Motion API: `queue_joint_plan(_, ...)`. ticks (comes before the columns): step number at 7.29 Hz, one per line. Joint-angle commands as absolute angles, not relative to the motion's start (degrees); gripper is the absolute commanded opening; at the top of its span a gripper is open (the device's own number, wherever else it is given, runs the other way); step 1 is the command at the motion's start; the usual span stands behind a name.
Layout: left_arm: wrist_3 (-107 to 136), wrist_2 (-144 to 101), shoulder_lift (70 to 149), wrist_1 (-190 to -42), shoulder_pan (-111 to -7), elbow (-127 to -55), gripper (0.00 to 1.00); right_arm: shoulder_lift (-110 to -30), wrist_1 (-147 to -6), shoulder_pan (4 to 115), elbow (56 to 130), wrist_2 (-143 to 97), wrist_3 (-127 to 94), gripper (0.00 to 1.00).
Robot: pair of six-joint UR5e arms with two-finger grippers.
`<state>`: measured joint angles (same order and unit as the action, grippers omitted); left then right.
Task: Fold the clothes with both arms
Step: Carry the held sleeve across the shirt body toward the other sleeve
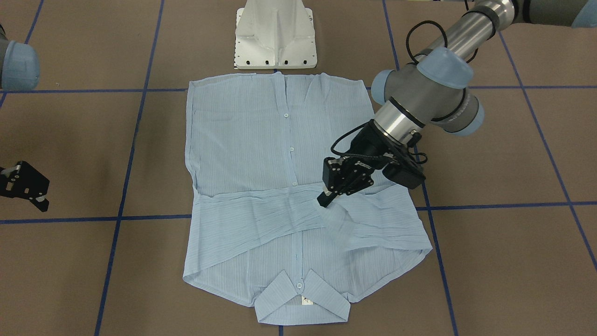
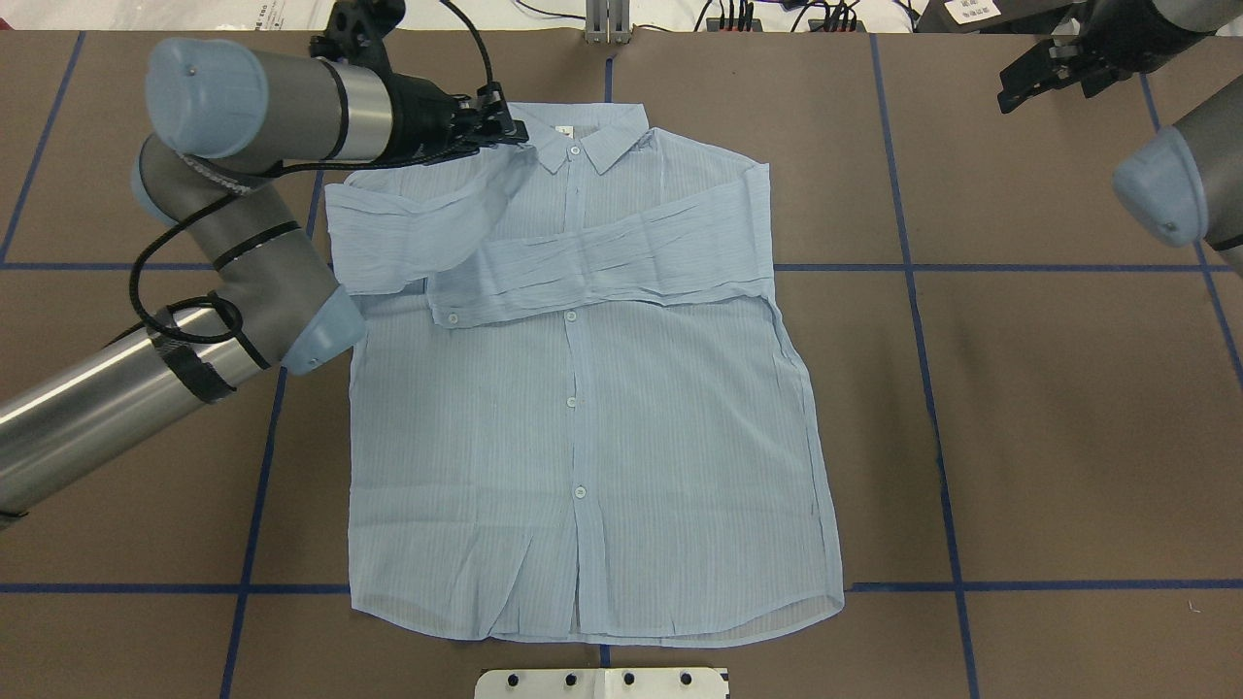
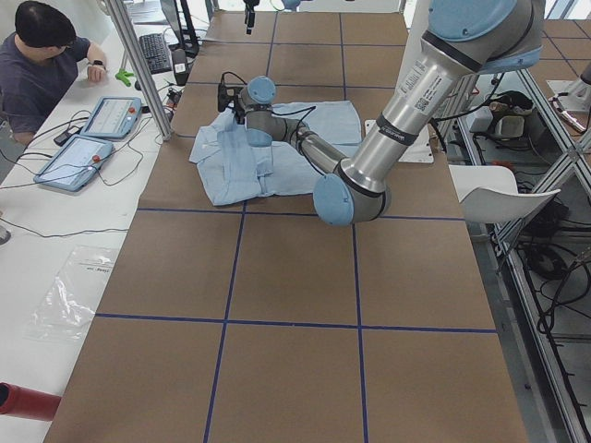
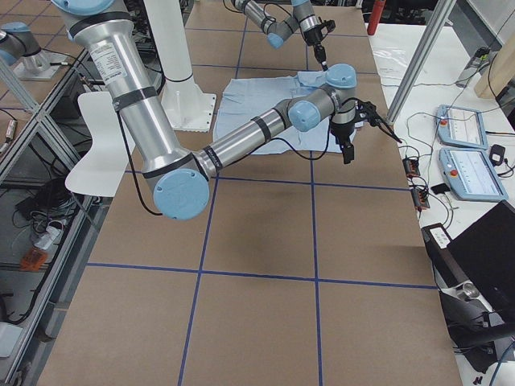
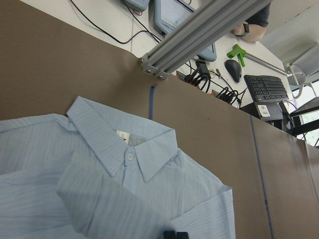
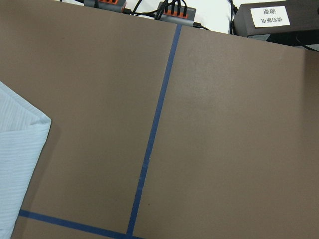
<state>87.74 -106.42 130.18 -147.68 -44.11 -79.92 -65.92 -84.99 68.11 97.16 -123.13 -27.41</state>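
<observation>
- One shirt (image 2: 621, 437) lies flat, buttons up, mid-table (image 2: 1049, 408). Its long axis runs outward from the robot, with the collar (image 2: 594, 146) pointing away.
- One sleeve lies across the chest.
- Left gripper (image 1: 325, 199): fingers pinched together on the other sleeve's raised end, near the collar.
- Right gripper (image 2: 1034, 76): well apart from the shirt, over the table, fingers spread.

Brown table (image 2: 1068, 437), blue tape grid (image 2: 1068, 585); white bench (image 3: 111, 212) alongside, tablets (image 3: 115, 115), keyboard (image 5: 266, 88), aluminium post (image 5: 199, 35).

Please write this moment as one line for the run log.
phase: sleeve fold | left gripper: shut on sleeve | right gripper: open, off shirt
</observation>
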Motion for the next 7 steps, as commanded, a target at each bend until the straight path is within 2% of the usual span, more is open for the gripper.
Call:
queue_joint_plan(1, 88.7, -100.6, 135.5, -147.0, -38.2, -75.9, 0.0, -66.0, -85.0, 68.1, 97.1, -123.1, -27.4, 1.0)
queue_joint_plan(3, 87.7, -97.5, 136.5, -147.1, -32.9, -74.3, 0.0, -66.0, -85.1, 68.1, 97.0, -123.1, -27.5, 1.0)
queue_joint_plan(4, 83.4, -94.1, 136.1, -147.3, -28.1, -74.3, 0.05, -66.0, -85.1, 68.1, 97.0, -123.1, -27.6, 1.0)
queue_joint_plan(5, 82.8, -92.6, 136.5, -147.3, -26.0, -74.1, 0.96, -66.0, -85.1, 68.0, 96.9, -123.1, -27.5, 1.0)
queue_joint_plan(6, 82.4, -92.5, 136.2, -147.1, -25.8, -74.5, 1.0, -66.0, -85.1, 67.9, 96.9, -123.1, -27.5, 1.0)
queue_joint_plan(7, 76.1, -92.6, 135.9, -144.4, -25.8, -74.5, 1.0, -66.0, -85.0, 67.9, 97.3, -123.2, -27.6, 1.0)
